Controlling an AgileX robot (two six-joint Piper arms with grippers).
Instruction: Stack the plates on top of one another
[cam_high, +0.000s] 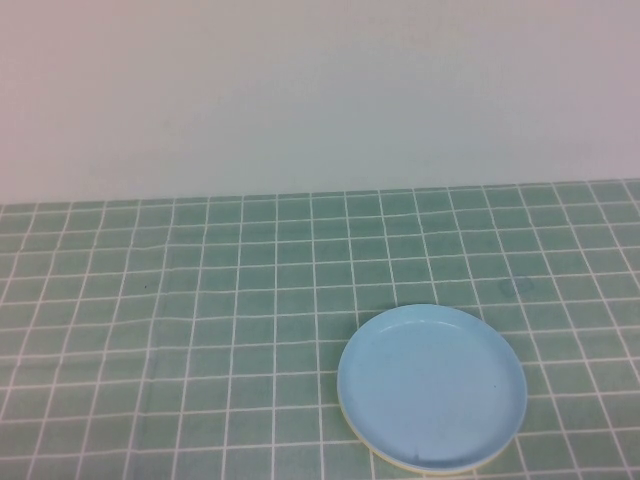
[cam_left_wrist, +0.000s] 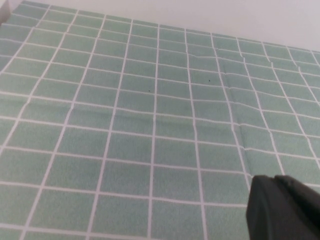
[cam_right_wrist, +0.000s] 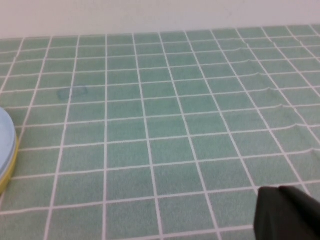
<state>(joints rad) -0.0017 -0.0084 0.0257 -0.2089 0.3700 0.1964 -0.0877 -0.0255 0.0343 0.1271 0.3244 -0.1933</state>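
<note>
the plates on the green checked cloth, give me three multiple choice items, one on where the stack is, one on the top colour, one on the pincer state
1. Where does the stack of plates sit in the high view?
A. far left corner
B. near edge, right of centre
C. against the back wall

2. What colour is the top plate?
A. light blue
B. red
C. black

3. How are the two pincers?
A. both shut, holding nothing
B. both clamped on a plate
C. one lifting the stack

Key: 1 B, the light blue plate lies low and right on the checked cloth. 2 A, blue on top, with a yellow plate edge showing beneath. 3 A, the left pincer and right pincer hang over bare cloth, shut and apart from the plates.
</note>
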